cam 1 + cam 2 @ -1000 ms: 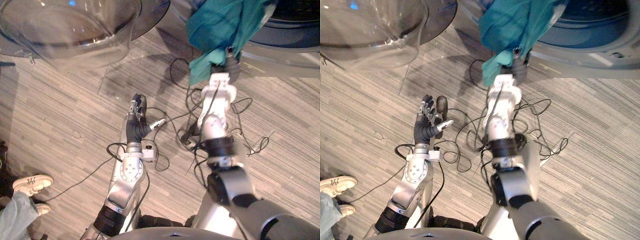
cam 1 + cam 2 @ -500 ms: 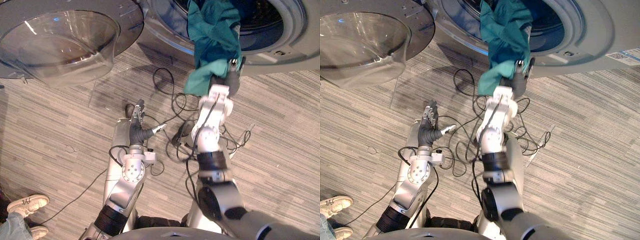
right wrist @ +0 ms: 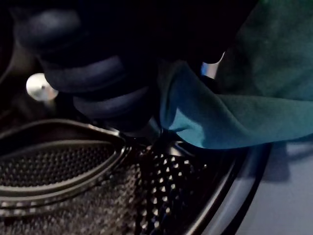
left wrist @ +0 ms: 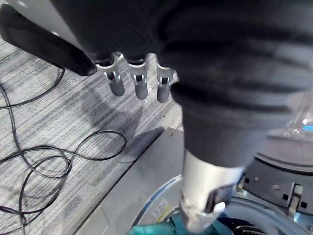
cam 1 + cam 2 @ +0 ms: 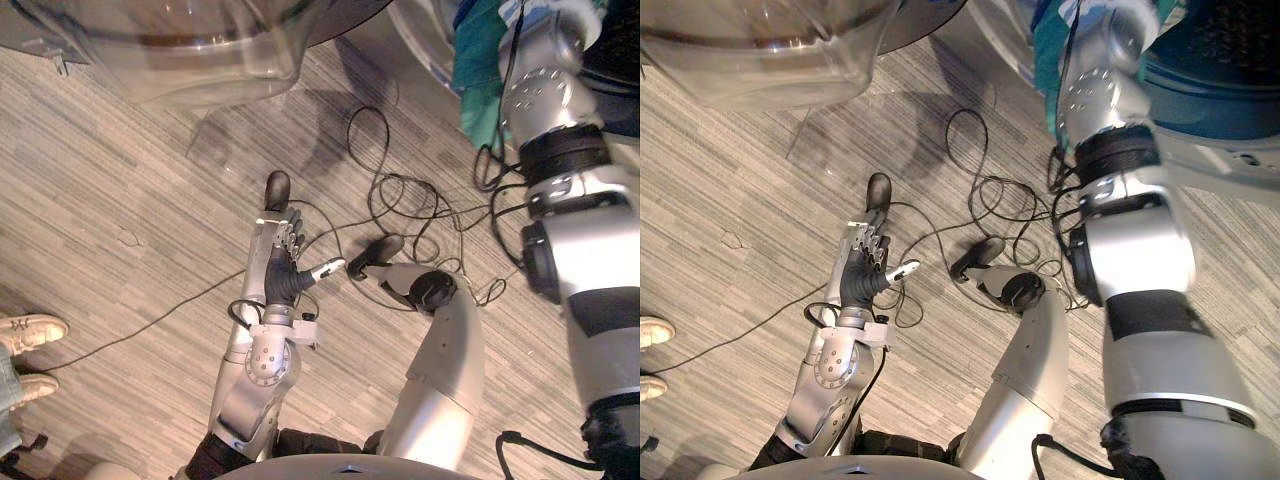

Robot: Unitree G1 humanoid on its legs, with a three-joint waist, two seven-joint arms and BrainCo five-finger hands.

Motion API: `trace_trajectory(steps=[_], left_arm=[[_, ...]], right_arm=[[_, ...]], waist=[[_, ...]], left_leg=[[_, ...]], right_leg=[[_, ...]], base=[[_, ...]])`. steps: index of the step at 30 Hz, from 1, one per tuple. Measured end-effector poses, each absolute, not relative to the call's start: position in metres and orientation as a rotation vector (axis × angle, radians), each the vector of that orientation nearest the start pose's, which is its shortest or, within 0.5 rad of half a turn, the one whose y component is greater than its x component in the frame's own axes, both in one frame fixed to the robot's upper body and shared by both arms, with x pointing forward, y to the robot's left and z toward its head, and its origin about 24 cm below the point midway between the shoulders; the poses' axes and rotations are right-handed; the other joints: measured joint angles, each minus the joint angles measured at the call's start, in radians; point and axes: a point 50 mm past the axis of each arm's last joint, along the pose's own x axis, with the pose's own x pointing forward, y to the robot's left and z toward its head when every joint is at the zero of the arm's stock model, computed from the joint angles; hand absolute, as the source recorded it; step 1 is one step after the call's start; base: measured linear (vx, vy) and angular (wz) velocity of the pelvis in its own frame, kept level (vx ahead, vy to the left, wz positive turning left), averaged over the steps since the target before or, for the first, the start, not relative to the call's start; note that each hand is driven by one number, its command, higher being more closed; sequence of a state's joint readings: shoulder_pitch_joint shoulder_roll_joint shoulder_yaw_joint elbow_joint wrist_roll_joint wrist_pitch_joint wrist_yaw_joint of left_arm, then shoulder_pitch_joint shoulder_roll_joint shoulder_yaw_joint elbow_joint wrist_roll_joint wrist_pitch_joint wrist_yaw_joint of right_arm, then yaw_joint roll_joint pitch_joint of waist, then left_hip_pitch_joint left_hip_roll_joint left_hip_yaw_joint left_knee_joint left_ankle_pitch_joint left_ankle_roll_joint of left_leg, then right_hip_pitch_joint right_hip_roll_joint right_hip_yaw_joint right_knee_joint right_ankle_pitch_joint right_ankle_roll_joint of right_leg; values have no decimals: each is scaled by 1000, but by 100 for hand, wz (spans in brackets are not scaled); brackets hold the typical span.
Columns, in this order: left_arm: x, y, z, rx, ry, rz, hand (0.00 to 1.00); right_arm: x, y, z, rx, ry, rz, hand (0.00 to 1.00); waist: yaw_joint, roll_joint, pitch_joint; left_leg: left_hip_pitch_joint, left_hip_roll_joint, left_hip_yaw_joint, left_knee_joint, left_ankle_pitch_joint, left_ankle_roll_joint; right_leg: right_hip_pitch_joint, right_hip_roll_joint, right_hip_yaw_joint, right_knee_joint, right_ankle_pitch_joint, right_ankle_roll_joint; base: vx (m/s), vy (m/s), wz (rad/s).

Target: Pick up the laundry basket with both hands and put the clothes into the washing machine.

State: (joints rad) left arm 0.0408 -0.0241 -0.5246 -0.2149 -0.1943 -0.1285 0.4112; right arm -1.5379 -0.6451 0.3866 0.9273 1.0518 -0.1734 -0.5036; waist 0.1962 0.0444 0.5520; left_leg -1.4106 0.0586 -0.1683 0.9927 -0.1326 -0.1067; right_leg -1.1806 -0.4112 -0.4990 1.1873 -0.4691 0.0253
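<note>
1. One teal cloth (image 5: 475, 60) is at the mouth of the washer (image 5: 1230, 155), draped along my right arm. Part of it hangs outside over the front.
2. In the right wrist view the cloth lies just beside the right hand (image 3: 98, 73), above the perforated drum (image 3: 73, 161).
3. With the door (image 5: 200, 50) swung wide open, I judge the loading step to be underway. The cloth is at the opening but not yet fully inside.
4. My left hand (image 5: 285, 265) is released, with straight fingers and nothing in it. It hovers over the floor (image 5: 100, 200), well apart from the washer.
5. What I think is left: get the whole cloth into the drum, let go and draw the arm out. I cannot judge whether more clothes are waiting.
6. The right hand's grip is hard to read. Its dark cover blocks the wrist view, so I cannot tell whether it clamps the cloth or has let go.
7. Both eye views cut the right arm off at the top edge, and the drum's depth is too dark to make out.
</note>
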Motion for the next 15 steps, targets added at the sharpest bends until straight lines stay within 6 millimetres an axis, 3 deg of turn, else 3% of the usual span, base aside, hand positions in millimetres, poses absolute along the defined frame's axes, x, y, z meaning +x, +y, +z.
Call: trace_trajectory(steps=[2, 6, 12, 15], left_arm=[[218, 48, 97, -365, -207, -96, 0], [217, 51, 102, -376, -230, -88, 0], [218, 54, 103, -380, -235, -75, 0], [217, 64, 107, -388, -257, -39, 0]], right_arm=[[372, -218, 422, 382, -688, -348, 100], [329, -247, 477, 329, -901, -432, 100], [324, -248, 482, 357, -918, -458, 100], [309, -280, 460, 426, -960, -557, 100]], waist=[[-1, -3, 1], [-7, -45, 0], [-17, -66, 7], [-5, -127, 8]], left_leg=[[-9, 6, -7, 3, 4, 0], [-10, 39, -21, -4, 8, -1], [-21, 57, -23, -4, 10, 4], [-27, 55, -24, -12, 8, 6]], right_leg=[[-3, 11, -8, -14, 12, 2], [11, 57, -23, -66, 45, -2], [12, 80, -33, -100, 76, -3], [11, 74, -47, -107, 77, -4]], base=[[-18, 44, -16], [-31, 45, -28], [-32, 39, -13], [-1, 9, 8]])
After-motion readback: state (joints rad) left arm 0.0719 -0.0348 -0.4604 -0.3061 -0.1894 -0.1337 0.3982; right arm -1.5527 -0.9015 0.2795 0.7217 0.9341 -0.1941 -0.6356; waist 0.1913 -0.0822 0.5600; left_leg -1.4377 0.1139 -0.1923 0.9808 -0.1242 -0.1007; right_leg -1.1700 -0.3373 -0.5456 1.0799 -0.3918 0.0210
